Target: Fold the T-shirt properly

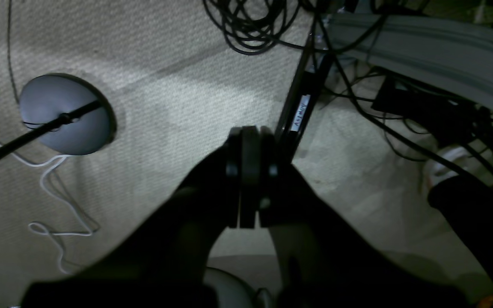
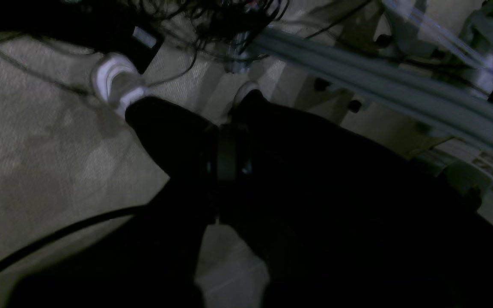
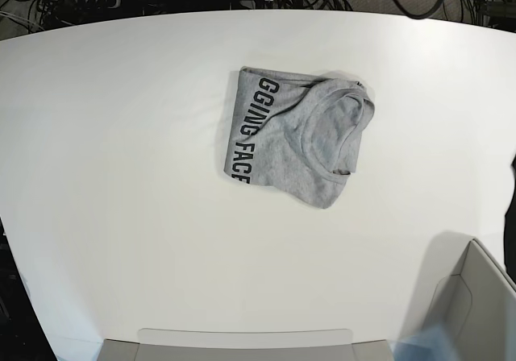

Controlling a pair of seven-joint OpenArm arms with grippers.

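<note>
One garment is all I have on the white counter: the T-shirt, heather grey, lying folded into a compact bundle a little above and right of the counter's middle in the base view. Its ribbed neck faces up on the right half of the bundle, and black block lettering runs sideways along the left edge, reading partly as "GGING FACE". A grey bin sits at the lower right corner, well apart from the shirt, and another grey edge shows along the bottom. Neither arm reaches over the counter in that view. From the left wrist camera I see the left claw with its dark fingers pressed together, nothing between them, hanging over beige carpet; a round grey base with a black cable lies to its left, a thin white cord trails below that, and tangled black cables fill the top. The right wrist camera is very dark: the right claw looks pressed together too, empty, above carpet, with a white shoe and black trouser legs beyond it.
</note>
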